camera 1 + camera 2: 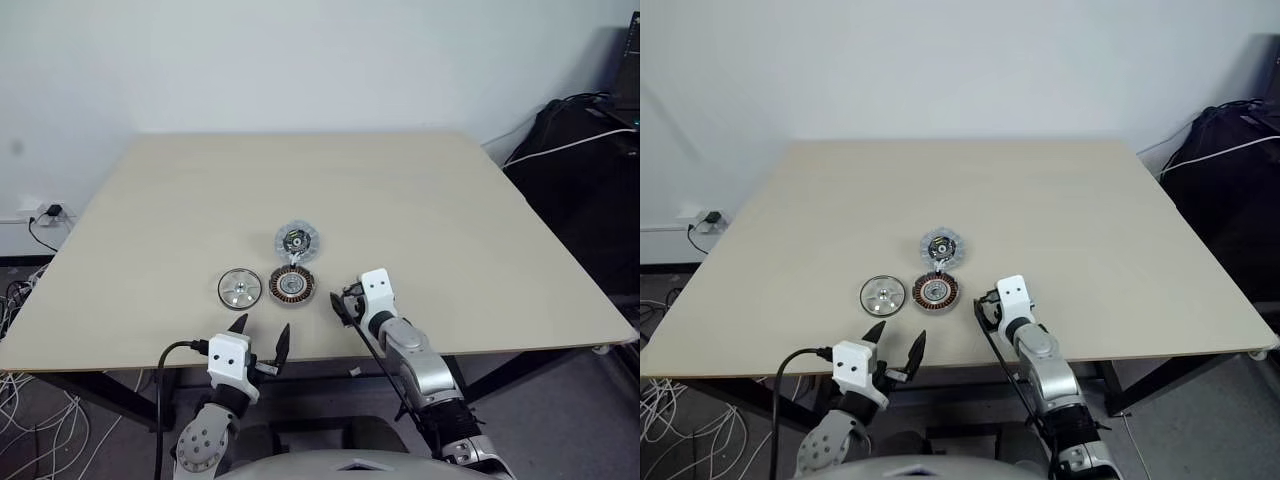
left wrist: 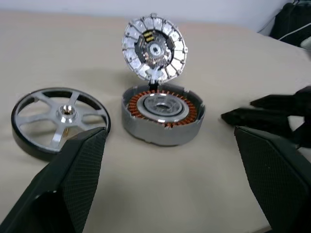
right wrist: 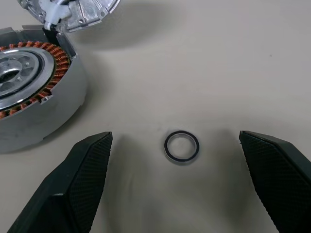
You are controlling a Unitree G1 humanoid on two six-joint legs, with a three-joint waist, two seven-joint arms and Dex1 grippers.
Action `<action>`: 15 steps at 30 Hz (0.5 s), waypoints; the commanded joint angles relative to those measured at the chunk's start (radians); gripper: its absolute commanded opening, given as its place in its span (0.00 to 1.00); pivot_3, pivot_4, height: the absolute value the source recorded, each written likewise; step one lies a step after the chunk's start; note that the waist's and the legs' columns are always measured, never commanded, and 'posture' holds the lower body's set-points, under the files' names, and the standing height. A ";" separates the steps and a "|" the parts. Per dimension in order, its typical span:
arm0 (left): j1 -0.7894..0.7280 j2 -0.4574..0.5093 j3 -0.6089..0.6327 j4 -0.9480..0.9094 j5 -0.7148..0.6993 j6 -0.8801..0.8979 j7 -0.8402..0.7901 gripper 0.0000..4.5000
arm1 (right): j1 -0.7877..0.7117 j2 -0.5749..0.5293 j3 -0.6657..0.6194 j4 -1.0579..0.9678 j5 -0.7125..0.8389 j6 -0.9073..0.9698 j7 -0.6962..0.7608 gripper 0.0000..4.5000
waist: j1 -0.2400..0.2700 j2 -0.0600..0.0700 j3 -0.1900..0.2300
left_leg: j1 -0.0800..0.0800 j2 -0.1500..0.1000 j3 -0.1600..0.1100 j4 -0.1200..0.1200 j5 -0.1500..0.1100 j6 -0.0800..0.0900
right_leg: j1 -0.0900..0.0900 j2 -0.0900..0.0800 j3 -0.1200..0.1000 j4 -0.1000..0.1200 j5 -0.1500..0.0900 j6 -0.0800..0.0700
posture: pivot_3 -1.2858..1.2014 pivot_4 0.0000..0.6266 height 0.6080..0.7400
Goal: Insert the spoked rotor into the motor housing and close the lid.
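bearing no legible writing, lid (image 2: 154, 48)

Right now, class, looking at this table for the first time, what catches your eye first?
Three round motor parts near the table's front edge: the housing with copper windings, its lid open behind it, and the spoked rotor lying flat to its left. The right gripper hangs open over a small ring just right of the housing; the left gripper, also open, is at the table edge.

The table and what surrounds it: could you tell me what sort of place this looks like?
Probably a lab or workshop test area: a plain light wooden table against a bare white wall, loose cables and a power strip on the floor, and motor parts like the motor housing laid out.
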 commanded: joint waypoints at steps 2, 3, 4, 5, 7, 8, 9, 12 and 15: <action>-0.013 0.003 -0.013 -0.085 0.001 0.047 0.015 0.99 | -0.051 0.014 -0.010 0.038 -0.005 -0.039 -0.004 1.00 | -0.001 0.001 0.001 | 0.000 0.000 0.000 0.000 0.000 0.000 | 0.000 0.000 0.000 0.000 0.000 0.000 | 0.52 0.00 1.00; -0.015 0.004 -0.013 -0.089 0.001 0.055 0.017 0.99 | -0.055 0.015 -0.010 0.046 -0.005 -0.042 -0.004 1.00 | -0.001 0.001 0.001 | 0.000 0.000 0.000 0.000 0.000 0.000 | 0.000 0.000 0.000 0.000 0.000 0.000 | 0.52 0.00 1.00; -0.019 0.003 -0.013 -0.093 0.000 0.063 0.019 0.99 | -0.059 0.016 -0.011 0.054 -0.005 -0.045 -0.003 1.00 | -0.001 0.001 0.001 | 0.000 0.000 0.000 0.000 0.000 0.000 | 0.000 0.000 0.000 0.000 0.000 0.000 | 0.52 0.00 1.00; -0.024 0.002 -0.013 -0.094 0.000 0.069 0.022 0.99 | -0.062 0.018 -0.011 0.060 -0.005 -0.047 -0.003 1.00 | -0.001 0.001 0.001 | 0.000 0.000 0.000 0.000 0.000 0.000 | 0.000 0.000 0.000 0.000 0.000 0.000 | 0.52 0.00 1.00; -0.036 -0.001 -0.011 -0.090 -0.001 0.079 0.027 1.00 | -0.064 0.021 -0.010 0.067 -0.006 -0.049 -0.003 0.91 | -0.001 0.001 0.001 | 0.000 0.000 0.000 0.000 0.000 0.000 | 0.000 0.000 0.000 0.000 0.000 0.000 | 0.52 0.00 1.00; -0.040 -0.001 -0.011 -0.088 -0.001 0.081 0.029 1.00 | -0.065 0.022 -0.010 0.068 -0.006 -0.049 -0.003 0.88 | -0.001 0.001 0.001 | 0.000 0.000 0.000 0.000 0.000 0.000 | 0.001 0.000 0.000 0.000 0.000 0.000 | 0.52 0.00 1.00; -0.045 -0.002 -0.011 -0.084 0.000 0.083 0.031 1.00 | -0.064 0.023 -0.010 0.068 -0.006 -0.050 -0.003 0.79 | -0.001 0.001 0.001 | 0.000 0.000 0.000 0.000 0.000 0.000 | 0.001 0.000 0.000 0.000 0.000 0.000 | 0.52 0.00 1.00; -0.065 -0.007 -0.010 -0.059 0.002 0.082 0.038 1.00 | -0.060 0.024 -0.012 0.066 -0.005 -0.050 -0.001 0.59 | -0.002 0.001 0.001 | 0.000 0.000 0.000 0.000 0.000 0.000 | 0.001 0.001 0.001 0.000 0.000 0.000 | 0.52 0.00 1.00; -0.082 -0.008 -0.005 -0.022 0.001 0.068 0.040 1.00 | -0.056 0.023 -0.015 0.063 -0.003 -0.050 -0.001 0.37 | -0.002 0.001 0.001 | 0.000 0.000 0.000 0.000 0.000 0.000 | 0.001 0.001 0.001 0.000 0.000 0.000 | 0.52 0.00 1.00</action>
